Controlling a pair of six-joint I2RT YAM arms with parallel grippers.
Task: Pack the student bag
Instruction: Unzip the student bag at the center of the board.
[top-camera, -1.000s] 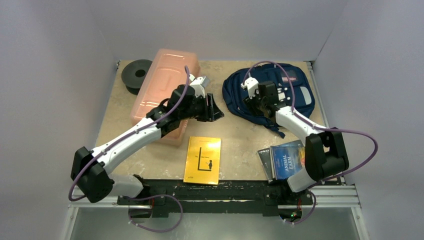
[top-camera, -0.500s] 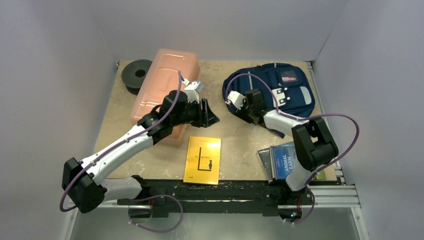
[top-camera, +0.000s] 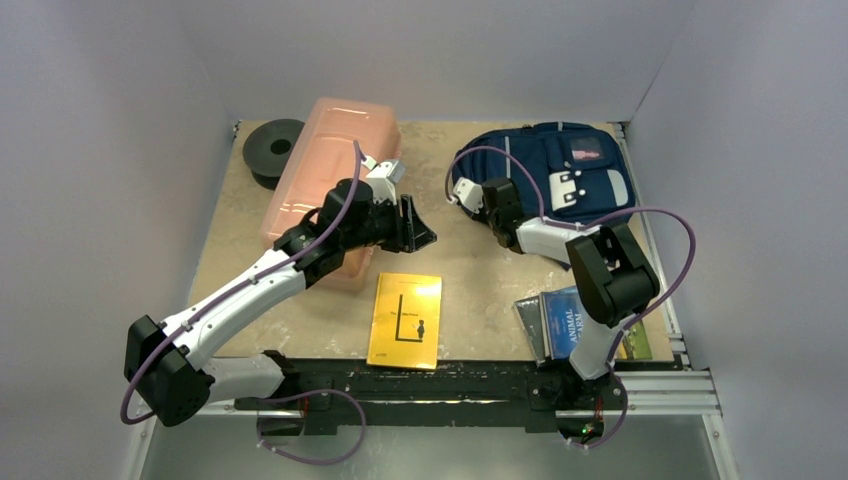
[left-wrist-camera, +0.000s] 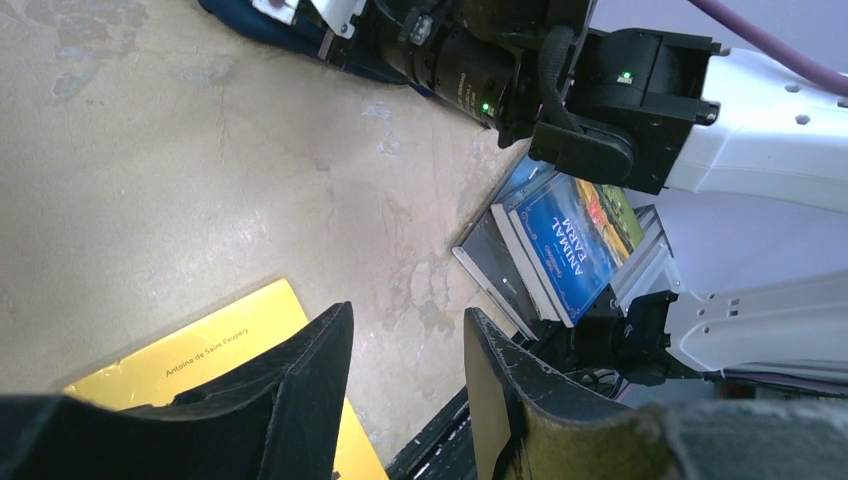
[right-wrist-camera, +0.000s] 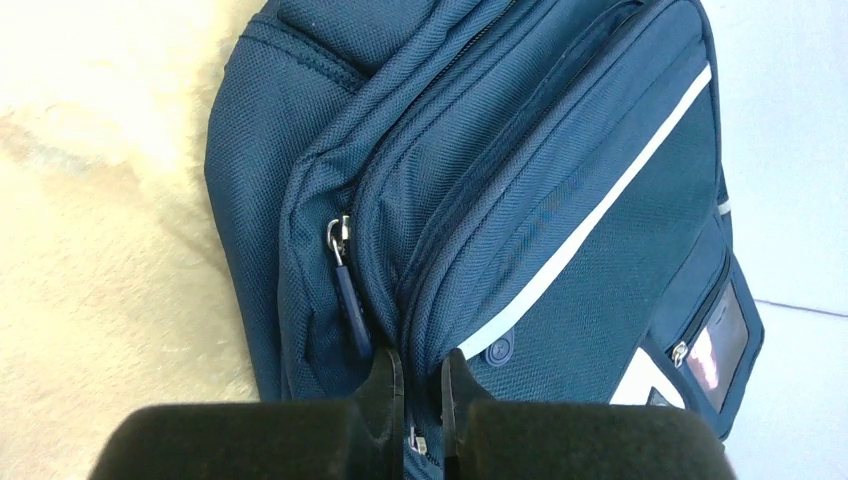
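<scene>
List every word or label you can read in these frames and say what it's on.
"ANIMAL FARM": on the cover of the blue book.
"Antoine de Saint Exupery": along the edge of the yellow book.
The yellow book's cover title in the top view is too small to read.
The coloured patch on the student bag is blurred and unreadable.

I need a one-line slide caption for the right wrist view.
Right end effector, fingers nearly closed, at the zipped edge of the navy backpack.
</scene>
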